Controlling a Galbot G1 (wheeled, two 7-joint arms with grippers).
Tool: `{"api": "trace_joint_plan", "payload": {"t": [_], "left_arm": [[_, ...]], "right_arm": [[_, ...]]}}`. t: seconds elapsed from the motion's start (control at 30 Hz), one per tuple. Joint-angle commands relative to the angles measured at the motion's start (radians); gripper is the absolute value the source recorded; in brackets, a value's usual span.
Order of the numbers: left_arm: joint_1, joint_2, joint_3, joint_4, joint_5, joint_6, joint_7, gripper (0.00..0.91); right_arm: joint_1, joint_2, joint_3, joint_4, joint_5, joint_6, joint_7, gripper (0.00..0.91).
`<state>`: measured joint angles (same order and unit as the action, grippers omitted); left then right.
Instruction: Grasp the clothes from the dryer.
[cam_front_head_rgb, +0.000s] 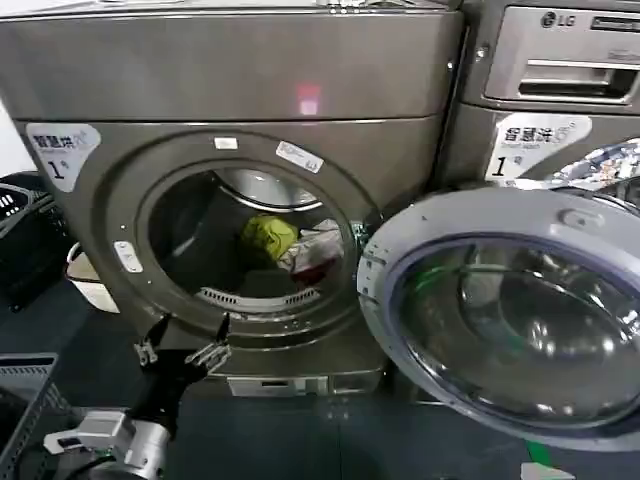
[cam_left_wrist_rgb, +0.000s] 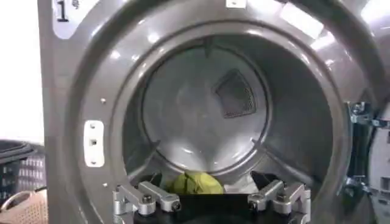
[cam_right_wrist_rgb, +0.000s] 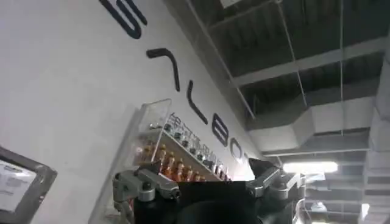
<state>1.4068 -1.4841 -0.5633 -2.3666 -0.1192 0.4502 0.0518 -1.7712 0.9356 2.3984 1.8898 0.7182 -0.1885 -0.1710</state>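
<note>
Dark flooring (cam_front_head_rgb: 300, 430) is seen beneath a grey metal front-loading dryer (cam_front_head_rgb: 230, 90), whose round glass-windowed door (cam_front_head_rgb: 500, 310) is swung fully open to the right of the drum opening. Inside the drum, a crumpled yellow-green garment (cam_front_head_rgb: 266, 237) is lodged low and toward the rear, with white and red clothes (cam_front_head_rgb: 315, 255) heaped just beside it; no clear long axis is presented by the bundle. Below and in front of the opening's lower left rim, the left gripper (cam_front_head_rgb: 186, 340) is held with its metal fingers (cam_left_wrist_rgb: 146, 198) spread apart, nothing between them, aimed into the drum. The right gripper (cam_right_wrist_rgb: 207, 185) is raised toward a white wall (cam_right_wrist_rgb: 61, 91) and ceiling, fingers likewise parted and empty.
</note>
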Motion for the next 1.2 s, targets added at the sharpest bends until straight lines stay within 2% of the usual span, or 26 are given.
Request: {"api": "trace_joint_plan", "payload": {"t": [0.03, 0.1, 0.47, 0.6, 0.8, 0.97, 1.2], "left_arm": [[-0.243, 0.033, 0.042, 0.223, -0.043, -0.018, -0.023, 0.907], [-0.325, 0.036, 0.063, 0.312, -0.047, -0.024, -0.044, 0.907], [-0.686, 0.027, 0.159, 0.761, -0.044, -0.081, -0.128, 0.907], [-0.835, 0.021, 0.192, 0.982, -0.04, -0.112, -0.125, 0.907], [-1.018, -0.004, 0.203, 1.221, -0.07, -0.167, -0.087, 0.907], [-1.132, -0.027, 0.204, 1.424, -0.076, -0.217, -0.095, 0.907], [-1.256, -0.041, 0.2, 1.635, -0.006, -0.238, -0.025, 0.907]], "right_arm": [[-0.039, 0.006, 0.035, 0.025, -0.002, -0.013, 0.045, 0.907], [-0.052, 0.017, 0.05, 0.026, -0.005, 0.01, 0.025, 0.907], [-0.072, 0.045, 0.084, 0.061, 0.027, 0.01, 0.011, 0.907], [-0.068, 0.047, 0.086, 0.061, 0.031, 0.009, 0.006, 0.907], [-0.067, 0.042, 0.095, 0.056, 0.039, 0.01, 0.002, 0.907], [-0.058, 0.038, 0.09, 0.055, 0.042, 0.009, -0.001, 0.907], [-0.05, 0.034, 0.086, 0.048, 0.047, 0.012, -0.006, 0.907]]}}
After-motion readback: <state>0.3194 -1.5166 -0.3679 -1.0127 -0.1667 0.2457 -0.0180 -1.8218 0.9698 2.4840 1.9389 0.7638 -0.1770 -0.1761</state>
